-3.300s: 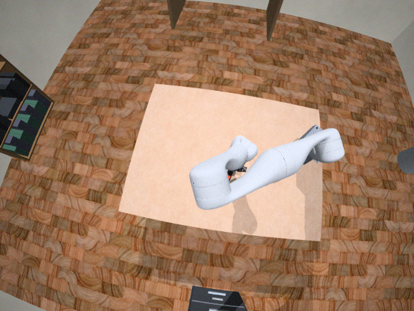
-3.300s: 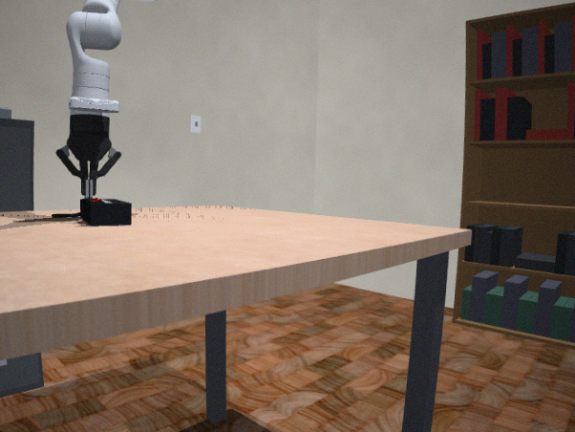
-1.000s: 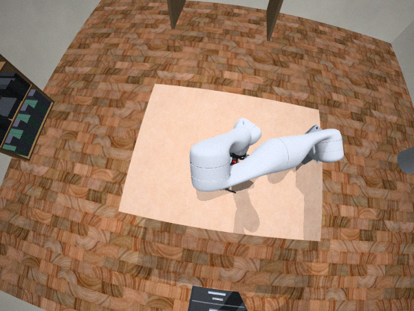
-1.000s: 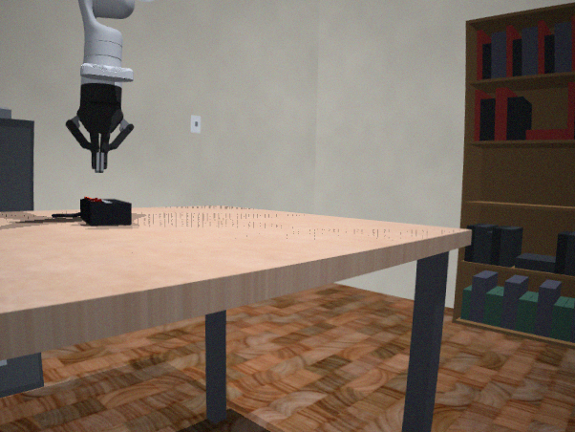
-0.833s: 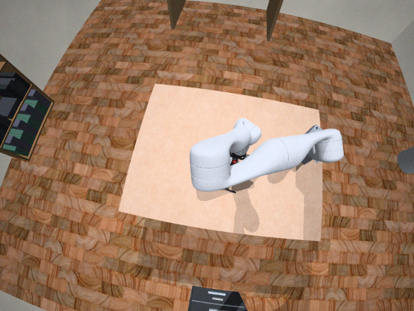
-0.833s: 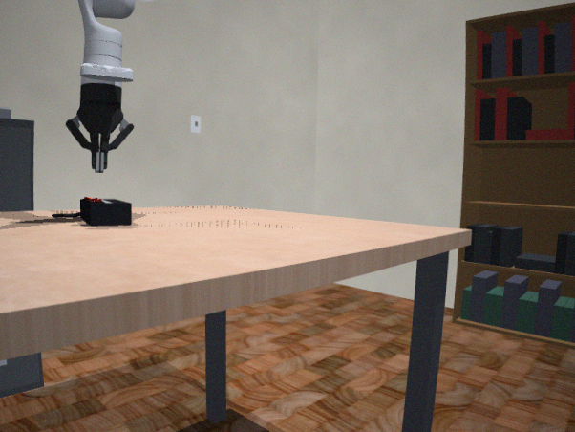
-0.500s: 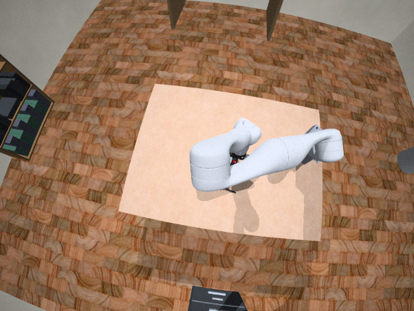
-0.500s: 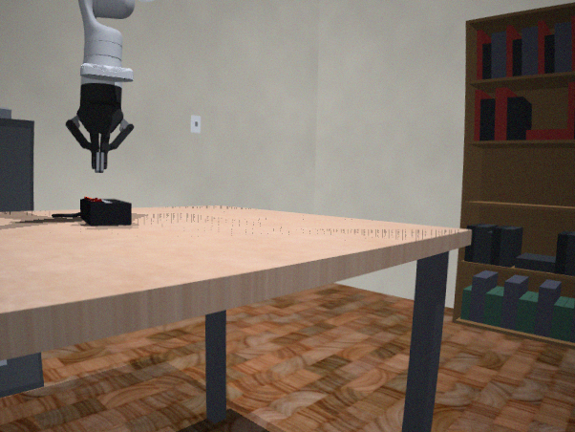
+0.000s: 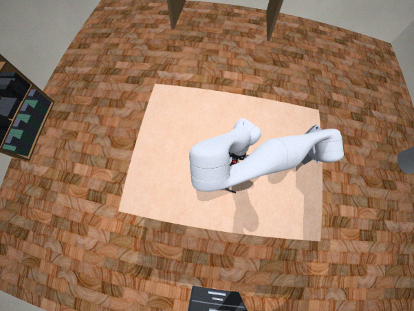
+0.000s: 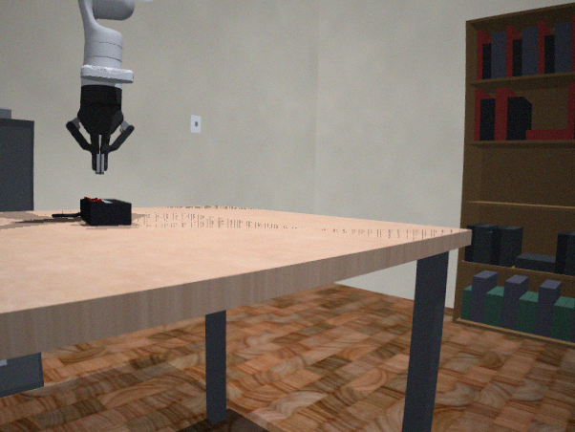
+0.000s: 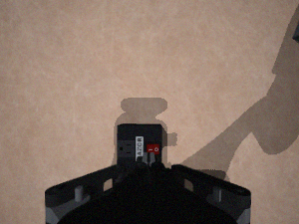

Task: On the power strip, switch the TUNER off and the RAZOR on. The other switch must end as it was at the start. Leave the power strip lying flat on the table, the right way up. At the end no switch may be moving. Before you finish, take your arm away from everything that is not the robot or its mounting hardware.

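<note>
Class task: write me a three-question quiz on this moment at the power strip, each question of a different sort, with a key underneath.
1. True or false: the gripper touches the power strip.
2. The gripper's fingers are: A) spread wide B) shut, holding nothing C) shut on a cable.
3. Fill in: in the wrist view, the white label beside the red switch reads ____.

Key: 1 false, it hangs above it. 2 B. 3 RAZOR.
</note>
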You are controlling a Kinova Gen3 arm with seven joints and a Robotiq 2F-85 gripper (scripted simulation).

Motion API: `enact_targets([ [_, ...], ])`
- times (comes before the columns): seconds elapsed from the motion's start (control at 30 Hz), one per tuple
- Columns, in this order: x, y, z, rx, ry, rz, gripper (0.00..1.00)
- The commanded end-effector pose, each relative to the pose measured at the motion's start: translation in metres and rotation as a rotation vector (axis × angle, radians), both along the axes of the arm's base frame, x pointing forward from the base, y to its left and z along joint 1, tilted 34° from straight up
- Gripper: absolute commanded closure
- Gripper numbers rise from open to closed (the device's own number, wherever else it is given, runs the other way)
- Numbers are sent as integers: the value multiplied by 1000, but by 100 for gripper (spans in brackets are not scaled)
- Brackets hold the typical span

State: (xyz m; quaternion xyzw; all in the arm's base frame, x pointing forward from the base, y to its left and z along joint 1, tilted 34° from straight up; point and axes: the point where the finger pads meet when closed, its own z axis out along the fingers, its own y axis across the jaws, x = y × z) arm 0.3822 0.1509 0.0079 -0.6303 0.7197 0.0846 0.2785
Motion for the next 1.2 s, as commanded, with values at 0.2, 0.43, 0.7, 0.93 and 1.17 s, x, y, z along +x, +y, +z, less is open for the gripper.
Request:
enact_targets([
  [0.2, 2, 3, -6, 0, 1, 0, 100],
  [0.43, 4, 6, -11, 0, 1, 0, 100],
  [0.7, 7, 11, -20, 0, 1, 0, 100],
  [0.93, 9, 15, -26, 0, 1, 0, 100],
  [1.17, 11, 17, -31, 0, 1, 0, 100],
])
